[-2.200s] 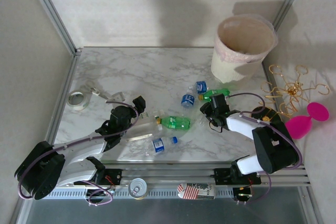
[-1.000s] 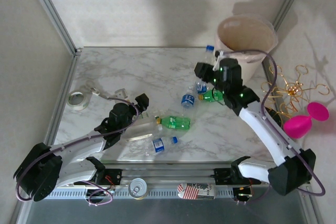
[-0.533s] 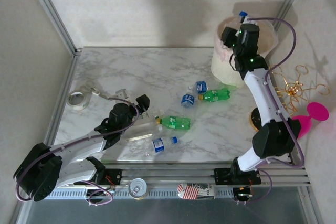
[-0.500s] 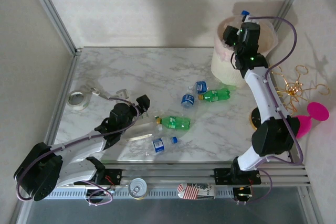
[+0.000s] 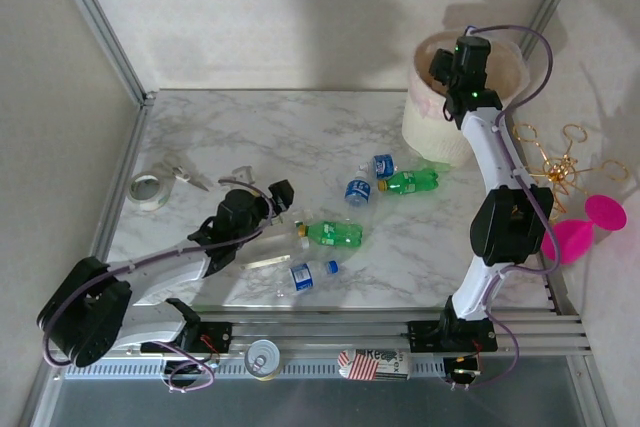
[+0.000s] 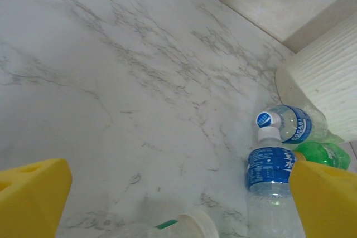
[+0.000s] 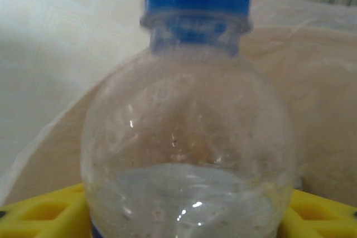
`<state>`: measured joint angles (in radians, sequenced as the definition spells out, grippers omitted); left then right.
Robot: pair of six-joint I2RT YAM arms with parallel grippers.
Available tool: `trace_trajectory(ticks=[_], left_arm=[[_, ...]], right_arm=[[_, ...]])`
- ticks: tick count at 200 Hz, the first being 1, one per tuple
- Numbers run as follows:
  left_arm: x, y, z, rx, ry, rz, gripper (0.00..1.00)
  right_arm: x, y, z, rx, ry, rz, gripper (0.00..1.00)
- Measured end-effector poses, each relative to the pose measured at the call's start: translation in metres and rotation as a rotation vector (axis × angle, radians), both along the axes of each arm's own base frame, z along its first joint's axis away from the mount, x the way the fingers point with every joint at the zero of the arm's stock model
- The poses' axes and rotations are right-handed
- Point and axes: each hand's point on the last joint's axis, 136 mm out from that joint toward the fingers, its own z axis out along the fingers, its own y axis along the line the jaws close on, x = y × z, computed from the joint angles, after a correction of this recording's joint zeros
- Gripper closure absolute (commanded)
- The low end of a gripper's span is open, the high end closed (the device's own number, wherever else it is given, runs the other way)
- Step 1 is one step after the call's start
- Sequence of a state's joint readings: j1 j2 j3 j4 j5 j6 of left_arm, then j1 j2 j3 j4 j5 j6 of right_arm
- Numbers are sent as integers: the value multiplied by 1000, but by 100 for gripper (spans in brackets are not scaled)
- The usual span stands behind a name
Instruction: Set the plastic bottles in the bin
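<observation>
1. My right gripper (image 7: 187, 207) was raised over the bin (image 5: 432, 119), a large round cream tub lined with a thin, pinkish plastic bag.
2. A clear bottle (image 7: 187, 137) stood upright between its yellow fingers (image 7: 39, 215). It had rounded shoulders, a narrow neck and a blue cap, and the plastic looked cloudy lower down. I couldn't tell whether the pads were pressing on it or standing off it.
3. My left gripper (image 6: 178, 193) hung low over the grey-veined marble table (image 5: 250, 132). Its blocky yellow fingers were spread wide with nothing between them.
4. Ahead of it lay a pair of blue-labelled bottles (image 6: 271, 172), close together. A green bottle (image 6: 323, 154) lay just beside them, near the bin's ribbed white wall.
5. From above, a second green bottle (image 5: 336, 234) lay mid-table. A small clear bottle with a blue label (image 5: 305, 275) lay nearer my bases.
6. A roll of tape (image 5: 147, 190) sat at the table's left edge. A glossy pink goblet (image 5: 590, 227) and some looped gold wire (image 5: 555, 162) lay off to the right.
</observation>
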<state>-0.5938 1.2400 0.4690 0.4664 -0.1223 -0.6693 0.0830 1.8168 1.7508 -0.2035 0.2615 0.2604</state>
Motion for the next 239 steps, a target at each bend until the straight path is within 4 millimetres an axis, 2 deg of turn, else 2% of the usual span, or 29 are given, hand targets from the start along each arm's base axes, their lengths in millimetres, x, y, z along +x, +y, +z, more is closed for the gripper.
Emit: trace_trajectory(ticks=[34, 68, 85, 111, 131, 152, 186, 212, 239], left_arm=[[11, -20, 8, -7, -1, -63, 0], [14, -33, -3, -3, 37, -113, 0], [15, -42, -11, 3, 61, -138, 0], [18, -62, -11, 5, 71, -185, 1], [22, -82, -8, 8, 68, -225, 0], [26, -105, -9, 21, 81, -265, 0], [27, -146, -27, 71, 137, -341, 0], [18, -175, -45, 134, 183, -403, 0], [9, -193, -59, 221, 211, -438, 1]], right_arm=[[-1, 1, 18, -10, -33, 9, 5], [-15, 8, 47, 11, -88, 57, 1], [-33, 17, 66, 32, -128, 106, 1], [-75, 40, 93, 85, -205, 211, 1], [-103, 63, 97, 143, -241, 305, 1], [-126, 87, 77, 215, -225, 400, 1], [-149, 116, 15, 324, -104, 499, 1], [-163, 122, -23, 380, -22, 516, 1], [-177, 121, -41, 398, 7, 511, 1]])
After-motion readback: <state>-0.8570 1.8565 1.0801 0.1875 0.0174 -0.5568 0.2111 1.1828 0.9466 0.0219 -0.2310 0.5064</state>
